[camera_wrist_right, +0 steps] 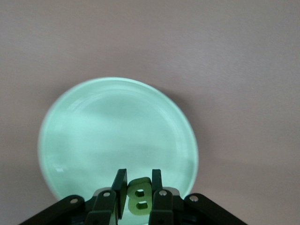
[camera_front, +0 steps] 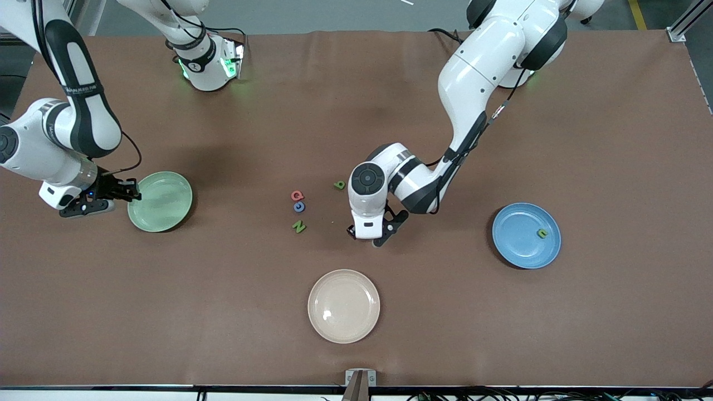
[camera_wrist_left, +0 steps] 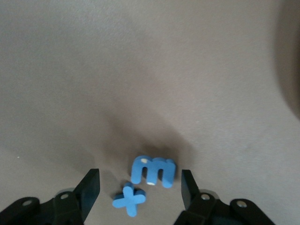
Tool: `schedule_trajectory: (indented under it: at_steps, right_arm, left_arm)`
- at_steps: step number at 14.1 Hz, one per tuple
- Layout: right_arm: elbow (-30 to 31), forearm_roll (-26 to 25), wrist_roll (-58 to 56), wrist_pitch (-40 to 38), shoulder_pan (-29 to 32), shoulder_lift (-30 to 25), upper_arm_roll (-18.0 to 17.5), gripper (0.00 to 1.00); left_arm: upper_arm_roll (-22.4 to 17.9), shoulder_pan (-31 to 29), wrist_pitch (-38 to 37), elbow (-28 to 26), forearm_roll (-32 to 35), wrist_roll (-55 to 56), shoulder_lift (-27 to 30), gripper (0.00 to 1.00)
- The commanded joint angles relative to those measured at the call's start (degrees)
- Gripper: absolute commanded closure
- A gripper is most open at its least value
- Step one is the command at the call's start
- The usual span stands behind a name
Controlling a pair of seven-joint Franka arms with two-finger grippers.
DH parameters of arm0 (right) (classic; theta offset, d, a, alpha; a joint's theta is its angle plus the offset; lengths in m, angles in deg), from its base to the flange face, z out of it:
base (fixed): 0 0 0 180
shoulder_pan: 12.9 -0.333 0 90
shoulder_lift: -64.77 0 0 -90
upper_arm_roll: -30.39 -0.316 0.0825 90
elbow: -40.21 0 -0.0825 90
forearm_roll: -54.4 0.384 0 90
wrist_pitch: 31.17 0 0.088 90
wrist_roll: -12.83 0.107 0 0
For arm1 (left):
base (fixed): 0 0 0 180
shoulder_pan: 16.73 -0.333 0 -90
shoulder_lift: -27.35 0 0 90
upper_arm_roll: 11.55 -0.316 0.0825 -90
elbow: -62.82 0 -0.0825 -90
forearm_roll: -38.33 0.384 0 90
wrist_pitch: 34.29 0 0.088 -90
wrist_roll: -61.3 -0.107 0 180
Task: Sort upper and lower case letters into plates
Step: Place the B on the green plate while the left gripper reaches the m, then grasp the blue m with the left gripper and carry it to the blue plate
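- The green B [camera_wrist_right: 139,198] is pinched between the right gripper's [camera_front: 120,191] fingers, at the rim of the mint plate [camera_front: 167,217], at mid-left of the front view; that arm bends in from the upper left corner.
- The blue m [camera_wrist_left: 153,170] and x [camera_wrist_left: 128,200] lie on the table [camera_front: 501,323] between the left gripper's [camera_front: 370,236] wide-spread fingers, near frame centre; that arm reaches down from the upper right.
- Red Q [camera_front: 297,195], a round blue letter [camera_front: 299,207], green N [camera_front: 299,226] and d [camera_front: 339,185] lie beside that gripper.
- A green n [camera_front: 541,233] lies in the blue plate [camera_front: 515,239], at mid-right.

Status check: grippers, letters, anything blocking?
Left gripper open over blue m and x. Right gripper shut on green B by mint plate. Nothing blocking.
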Motion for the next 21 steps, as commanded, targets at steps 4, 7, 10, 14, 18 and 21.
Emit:
schedule_trajectory:
  at_steps: [4,7,10,14,18,21]
  right_arm:
    - [2.80,-0.70,-1.59,9.35,1.96,5.32,-1.02,0.96]
    - [3.95,-0.70,-1.50,10.24,1.88,5.40,-1.02,0.95]
    - [4.12,-0.62,-1.50,10.51,1.79,5.67,-1.02,0.92]
    - [4.12,-0.62,-1.50,10.25,1.79,5.58,-1.02,0.86]
    - [3.69,-0.62,-0.80,9.28,1.17,4.44,-1.11,0.11]
    - [1.68,-0.62,5.23,3.95,-2.15,1.28,-1.20,0.11]
  left_arm:
    - [-0.87,1.07,0.56,2.38,-0.82,-0.10,-2.14,0.29]
    - [-0.95,1.25,0.83,3.17,-0.82,-0.10,-2.50,0.35]
    - [-0.95,1.17,1.35,3.52,-0.82,-0.01,-3.20,0.37]
    - [-1.13,1.08,1.27,3.35,-0.82,-0.10,-3.11,0.76]
    - [-2.09,-0.76,-2.66,3.00,-0.82,-0.27,-1.10,0.98]
    - [-1.75,-5.15,-5.31,0.55,-0.73,-0.89,4.25,0.99]
